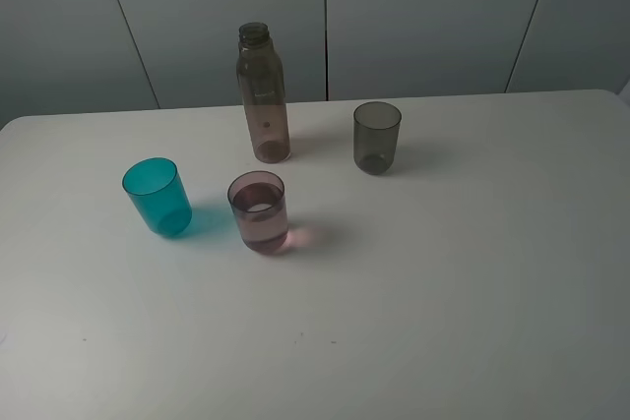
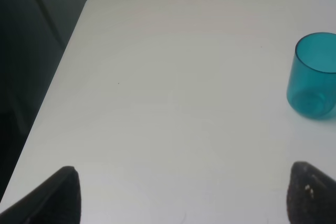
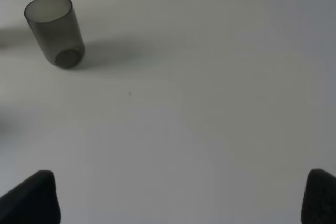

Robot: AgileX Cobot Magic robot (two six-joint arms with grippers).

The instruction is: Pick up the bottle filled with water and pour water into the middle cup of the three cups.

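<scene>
The bottle [image 1: 263, 93], tall, slim and smoky brown-pink with no cap, stands upright at the back of the white table [image 1: 463, 282]. In front of it stands the middle cup [image 1: 259, 211], pinkish-mauve, with what looks like clear liquid in its lower part. A teal cup [image 1: 157, 196] is to its left and a smoky grey cup [image 1: 377, 137] to the right of the bottle. Neither arm shows in the exterior high view. My left gripper [image 2: 184, 203] is open above the table, with the teal cup [image 2: 314, 75] ahead and off to one side. My right gripper [image 3: 178, 203] is open, the grey cup [image 3: 55, 30] far ahead.
The table's rounded left corner [image 2: 94, 1] and left edge show in the left wrist view, with dark floor beyond. Grey wall panels [image 1: 325, 17] stand behind the table.
</scene>
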